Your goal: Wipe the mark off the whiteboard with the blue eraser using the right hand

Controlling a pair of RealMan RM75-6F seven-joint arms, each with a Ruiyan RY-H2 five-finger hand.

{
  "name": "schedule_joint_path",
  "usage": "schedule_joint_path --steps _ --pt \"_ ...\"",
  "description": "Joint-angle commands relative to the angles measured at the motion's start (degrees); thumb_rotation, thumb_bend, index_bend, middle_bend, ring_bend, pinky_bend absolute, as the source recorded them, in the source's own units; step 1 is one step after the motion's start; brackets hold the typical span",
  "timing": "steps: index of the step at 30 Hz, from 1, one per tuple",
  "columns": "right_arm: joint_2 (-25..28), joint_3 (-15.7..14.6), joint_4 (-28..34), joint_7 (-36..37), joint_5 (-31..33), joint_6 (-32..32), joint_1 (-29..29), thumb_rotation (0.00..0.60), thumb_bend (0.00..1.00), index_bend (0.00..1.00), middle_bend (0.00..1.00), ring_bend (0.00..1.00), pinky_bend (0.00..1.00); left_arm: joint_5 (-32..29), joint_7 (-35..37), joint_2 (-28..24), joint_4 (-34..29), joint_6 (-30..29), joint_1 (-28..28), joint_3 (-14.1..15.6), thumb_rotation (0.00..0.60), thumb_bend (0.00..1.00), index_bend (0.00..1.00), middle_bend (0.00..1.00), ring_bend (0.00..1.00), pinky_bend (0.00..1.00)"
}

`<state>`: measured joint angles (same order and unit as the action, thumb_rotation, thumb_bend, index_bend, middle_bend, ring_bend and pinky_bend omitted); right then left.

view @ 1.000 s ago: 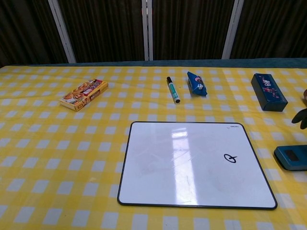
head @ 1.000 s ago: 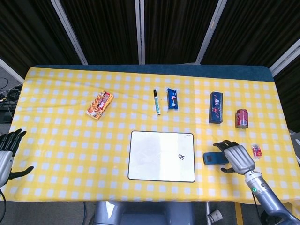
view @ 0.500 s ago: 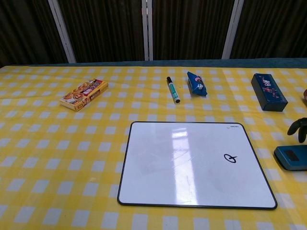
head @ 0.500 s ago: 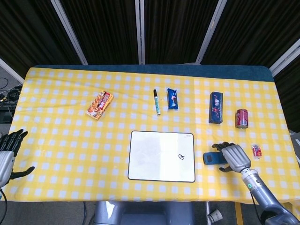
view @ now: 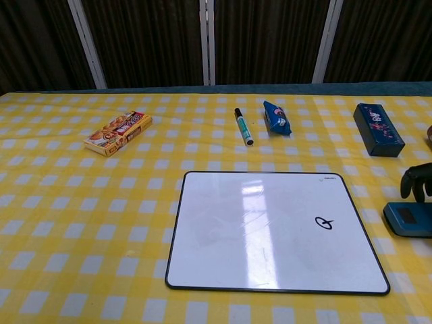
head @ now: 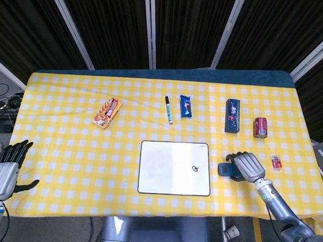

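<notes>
The whiteboard (head: 166,171) lies at the table's front centre, with a small black mark (head: 195,169) near its right side; the chest view shows the whiteboard (view: 256,236) and the mark (view: 325,223) too. Just right of it lies the blue eraser (head: 224,170), also at the right edge of the chest view (view: 407,219). My right hand (head: 246,166) is over the eraser's right part, its fingers (view: 416,181) curved down at the far edge; no firm hold shows. My left hand (head: 9,166) hangs spread and empty off the table's left front edge.
Behind the board lie a marker (head: 168,109) and a blue snack packet (head: 185,106). An orange biscuit box (head: 107,113) is at the back left. A dark blue box (head: 232,115), a red can (head: 260,127) and a small red item (head: 276,162) stand near the right hand.
My right hand has moved left and down onto the eraser, covering more of it. The eraser has shifted very slightly left. The left hand has barely moved.
</notes>
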<state>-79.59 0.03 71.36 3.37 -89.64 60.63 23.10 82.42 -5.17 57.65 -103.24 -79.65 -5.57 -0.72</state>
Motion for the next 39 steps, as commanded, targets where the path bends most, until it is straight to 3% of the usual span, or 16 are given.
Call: schedule_joint_path --steps 1,8,16,28,39 --pt "0.37 0.17 0.72 0.85 -0.21 0.72 0.24 0.600 0.19 0.46 0.53 0.43 0.48 -0.13 -0.12 0.08 0.10 0.20 -0.10 0.03 0.600 0.00 0.00 0.00 0.00 0.00" --pt "2.31 1.89 5.96 2.30 -1.07 1.37 2.68 0.600 0.27 0.47 0.53 0.44 0.48 -0.72 -0.44 0.31 0.19 0.62 -0.35 -0.08 0.600 0.00 0.00 0.00 0.00 0.00" --pt "0.82 5.11 11.09 -5.48 2.54 -5.24 8.39 0.600 0.33 0.47 0.54 0.44 0.48 -1.82 -0.84 0.61 0.44 1.59 -0.95 -0.40 0.600 0.00 0.00 0.00 0.00 0.00" --pt "-3.35 6.81 10.51 -14.94 8.67 -10.39 12.27 0.600 0.36 0.48 0.54 0.45 0.48 -3.00 0.15 0.36 0.99 2.38 -1.39 -0.84 0.600 0.00 0.00 0.00 0.00 0.00" --pt "-5.94 4.66 10.77 -20.82 12.58 -12.43 12.98 0.600 0.38 0.51 0.56 0.45 0.49 -3.22 0.15 0.56 1.39 2.79 -1.69 -0.82 0.600 0.00 0.00 0.00 0.00 0.00"
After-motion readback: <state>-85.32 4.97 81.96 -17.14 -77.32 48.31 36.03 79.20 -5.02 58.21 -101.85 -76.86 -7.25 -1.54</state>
